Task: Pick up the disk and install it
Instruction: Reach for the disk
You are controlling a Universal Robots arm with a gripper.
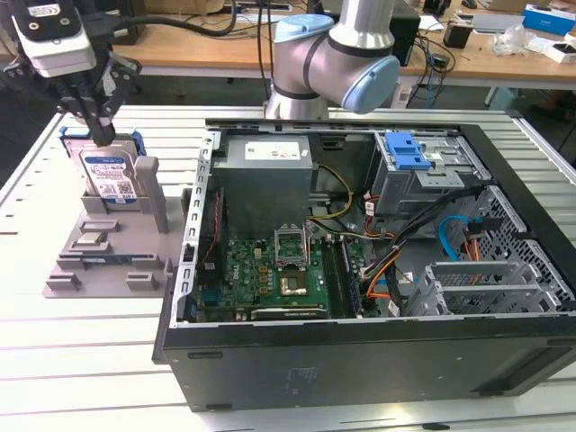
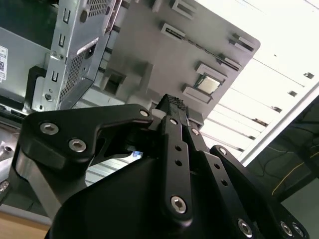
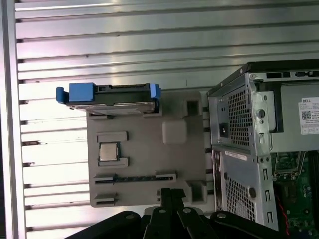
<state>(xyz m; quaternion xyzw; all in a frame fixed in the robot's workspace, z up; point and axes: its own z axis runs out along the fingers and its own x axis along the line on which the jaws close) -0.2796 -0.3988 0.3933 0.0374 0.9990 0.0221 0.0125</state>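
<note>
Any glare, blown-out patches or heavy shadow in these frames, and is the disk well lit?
Exterior view: even room light, the disk well lit, inside the computer case somewhat shaded. First wrist view: flat light, the disk clear, mild sheen on the table slats. Second wrist view: the table slats blown out white.

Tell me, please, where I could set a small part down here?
The slatted table is bare in front of the grey fixture, up to the computer case, and beyond the fixture at the exterior view's left. Crowded: the fixture's back, where the tool is over the upright disk, and the case's inside.
</note>
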